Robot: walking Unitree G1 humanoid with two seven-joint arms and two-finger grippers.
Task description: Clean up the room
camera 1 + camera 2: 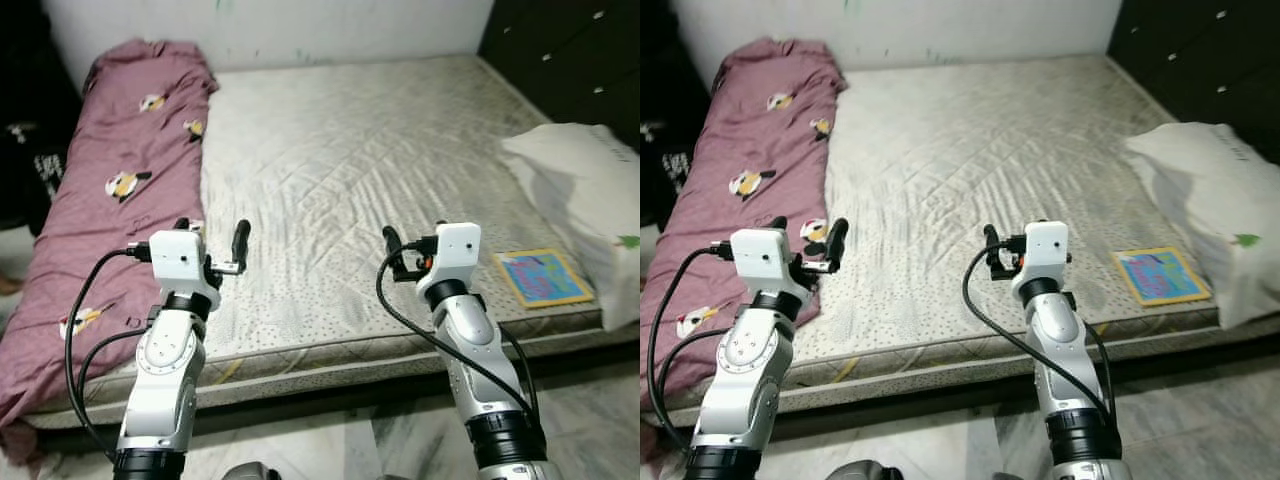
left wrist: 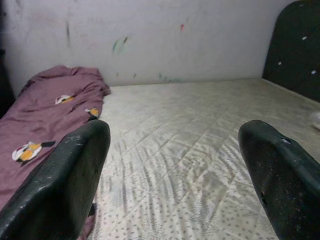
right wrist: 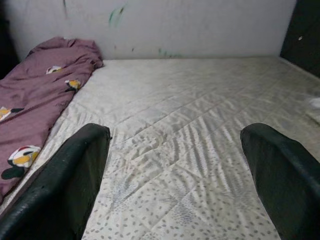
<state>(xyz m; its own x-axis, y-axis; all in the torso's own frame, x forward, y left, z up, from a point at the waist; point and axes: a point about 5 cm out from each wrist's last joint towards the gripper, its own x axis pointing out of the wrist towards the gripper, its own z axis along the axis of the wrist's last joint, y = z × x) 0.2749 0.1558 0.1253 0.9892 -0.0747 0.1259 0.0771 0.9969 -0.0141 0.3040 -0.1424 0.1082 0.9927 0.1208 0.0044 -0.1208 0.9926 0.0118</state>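
I am looking down from the head camera at a bare quilted mattress that is taking up most of the frame. A mauve duvet printed with small cartoon birds is lying bunched along the left side of the bed, running from the upper left corner down to the lower left, where it is drooping over the mattress edge toward the floor. At the right edge of the frame a white pillow is resting on the mattress, partly overhanging the near corner. Just beside it, toward the lower right, a colourful picture book with a yellow border is lying flat near the front edge of the mattress.

I am holding both arms raised in front of the bed. The left end effector is hovering in the lower left of the frame, over the seam where the duvet meets the bare mattress; its fingers are spread wide and gripping nothing. The right end effector is hovering in the lower centre-right, over bare mattress to the left of the book and apart from it; its fingers are also spread wide and empty.

A pale wall with small paint marks is standing behind the bed, and a dark cabinet is filling the upper right corner. Marbled floor tiles are showing along the bottom.
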